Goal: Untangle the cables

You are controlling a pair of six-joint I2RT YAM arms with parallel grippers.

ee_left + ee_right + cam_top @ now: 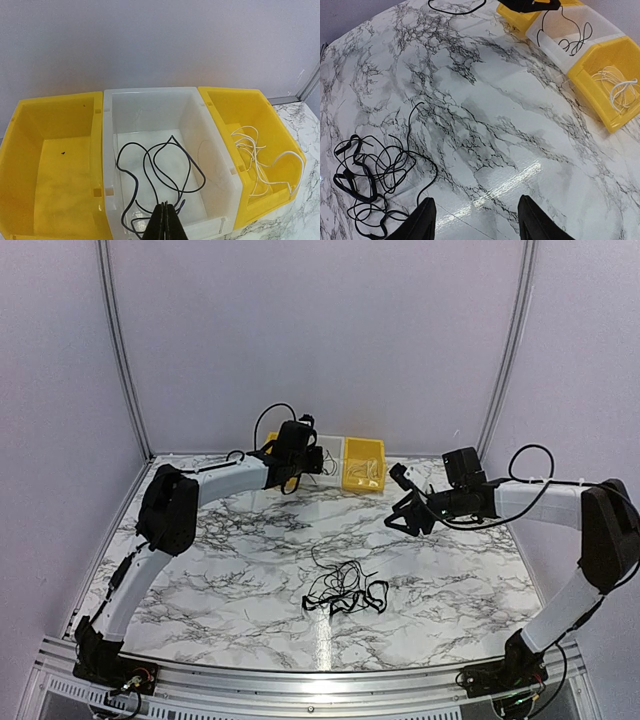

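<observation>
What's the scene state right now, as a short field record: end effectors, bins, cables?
left end effector: shut, over the white bin; unclear whether it pinches the cable there
right end effector: open, above the marble table, holding nothing
white bin: one black cable inside
right yellow bin: white cables inside
left yellow bin: no cable visible
tangle of black cables: on the table, near the middle, touched by neither end effector
</observation>
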